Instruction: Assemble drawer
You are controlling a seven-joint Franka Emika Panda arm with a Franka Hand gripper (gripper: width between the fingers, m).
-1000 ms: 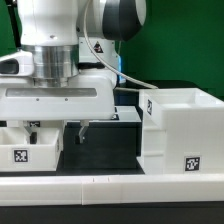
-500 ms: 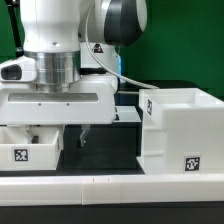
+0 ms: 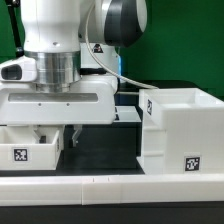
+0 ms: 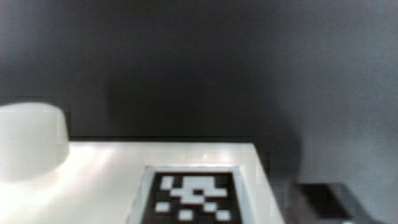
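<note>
1. At the exterior view's left, a small shallow white plastic tray [image 3: 30, 150] of the drawer sits on the black table [image 3: 105, 150]. A black-and-white square tag [image 3: 20, 155] is on its front face.
2. The arm's white two-finger gripper [image 3: 58, 138] hangs low over the tray's right-hand end. Its fingers [image 3: 76, 133] are spread apart and hold nothing. The dark one is inside the tray and the other is just outside the tray's side wall. Whether either touches that wall cannot be told.
3. The blurred wrist view shows the tray's flat white surface [image 4: 107, 175] with the square tag [image 4: 192, 195], a rounded white knob [image 4: 32, 135] and the dark table beyond.
4. At the exterior view's right, the tall white boxy housing [image 3: 175, 125] stands upright with its top open, apart from the tray. A second tag [image 3: 192, 163] is low on its front.
5. A low white rail [image 3: 110, 185] runs along the front of the table.
</note>
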